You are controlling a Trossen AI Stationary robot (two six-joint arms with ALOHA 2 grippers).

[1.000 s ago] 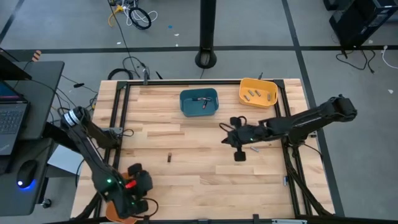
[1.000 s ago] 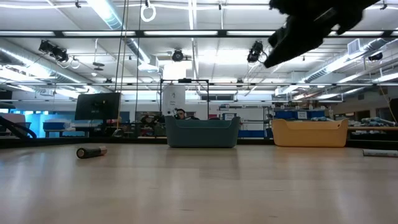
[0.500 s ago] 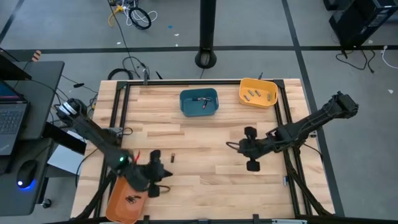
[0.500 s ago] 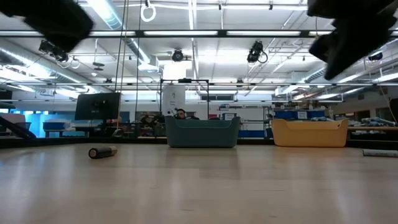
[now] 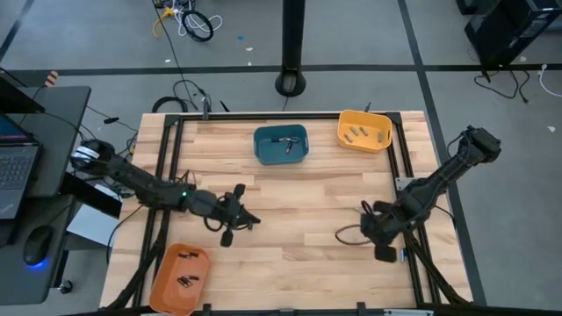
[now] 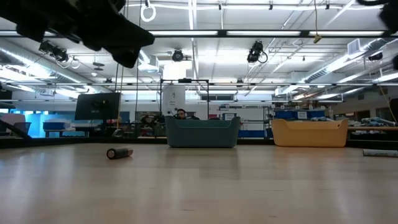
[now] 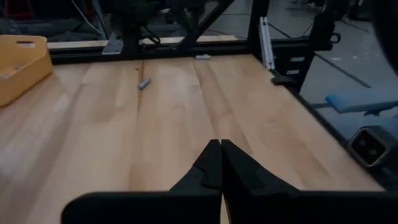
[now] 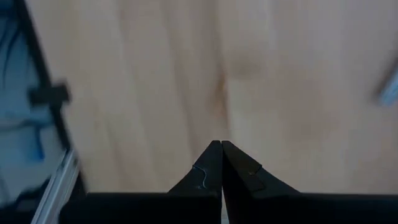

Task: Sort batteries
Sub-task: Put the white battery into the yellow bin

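Three bins split the batteries by kind: the orange bin [image 5: 180,279] at the near left corner, the blue bin [image 5: 281,145] and the yellow bin [image 5: 364,130] along the far edge. Each holds a few cells. One dark battery [image 6: 119,153] lies loose on the table, beneath the left gripper [image 5: 235,217] — jaws closed, empty. The right gripper [image 5: 379,230], also closed and empty, hangs by the right edge, near a stray cell [image 7: 143,83].

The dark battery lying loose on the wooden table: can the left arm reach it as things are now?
Probably yes. The left gripper hangs above the table near the dark battery, with nothing between them. Its fingers are shut, so they must open first.
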